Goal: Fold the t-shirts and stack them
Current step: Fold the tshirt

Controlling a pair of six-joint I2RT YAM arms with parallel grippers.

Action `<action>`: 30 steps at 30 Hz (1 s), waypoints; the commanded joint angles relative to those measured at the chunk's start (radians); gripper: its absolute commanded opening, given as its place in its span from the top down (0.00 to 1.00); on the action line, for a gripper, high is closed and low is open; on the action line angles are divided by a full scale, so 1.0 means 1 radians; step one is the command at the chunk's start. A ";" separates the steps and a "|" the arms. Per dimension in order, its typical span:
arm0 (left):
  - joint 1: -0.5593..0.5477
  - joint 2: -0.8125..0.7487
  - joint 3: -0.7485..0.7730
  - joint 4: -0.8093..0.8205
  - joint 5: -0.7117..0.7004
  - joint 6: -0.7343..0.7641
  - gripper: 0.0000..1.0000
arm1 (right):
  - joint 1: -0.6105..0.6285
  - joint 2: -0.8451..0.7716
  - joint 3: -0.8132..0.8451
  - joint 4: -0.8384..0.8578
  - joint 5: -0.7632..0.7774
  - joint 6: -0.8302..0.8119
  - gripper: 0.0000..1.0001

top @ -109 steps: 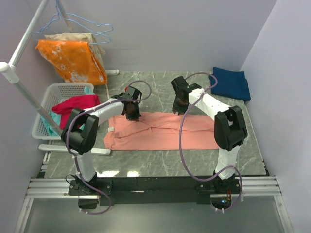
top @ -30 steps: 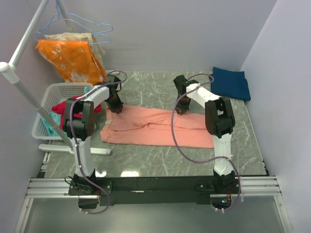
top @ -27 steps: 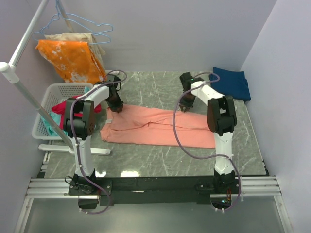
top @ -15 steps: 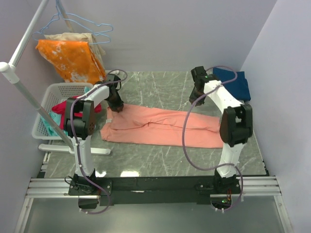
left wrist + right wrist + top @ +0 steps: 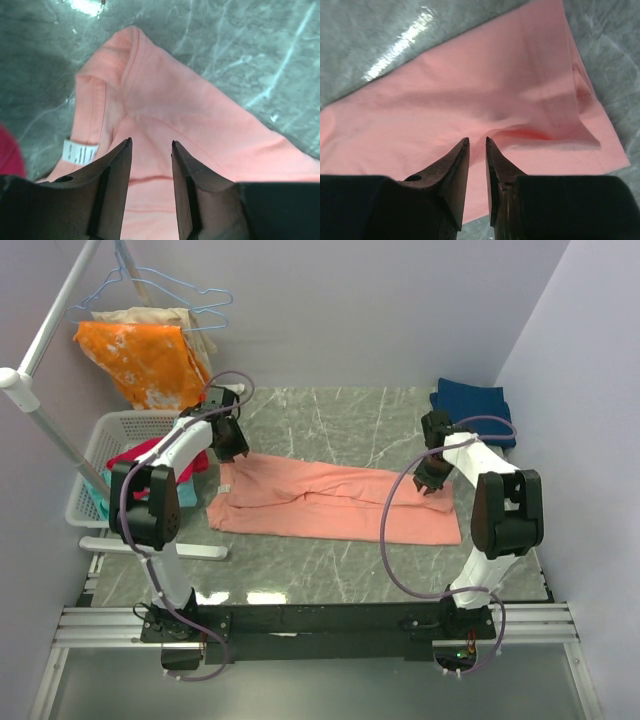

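Observation:
The salmon-pink t-shirt lies folded into a long band across the marble table, collar end at the left. My left gripper hovers over that collar end, open, with only cloth below its jaws; the white neck label shows beside its left finger. My right gripper is at the shirt's right end, its jaws nearly together and empty just above the salmon cloth. The dark navy t-shirt lies folded at the back right corner.
A white basket with a magenta-red garment stands at the left, close to my left arm. An orange blotched cloth and wire hangers hang on a rack behind it. A wall runs close along the table's right edge.
My right gripper travelled from the shirt's middle to its right end, and the cloth's right edge stretched rightward with it. My left gripper opened wider and rose and moved over to the collar end.

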 commanded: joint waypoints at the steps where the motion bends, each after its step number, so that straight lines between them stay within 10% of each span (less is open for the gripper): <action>1: 0.002 -0.081 -0.066 0.017 0.002 0.015 0.56 | -0.001 0.006 -0.029 0.059 -0.021 0.025 0.74; 30: -0.013 0.049 -0.054 -0.044 -0.053 -0.013 0.61 | -0.001 -0.224 -0.322 -0.060 0.103 0.081 0.80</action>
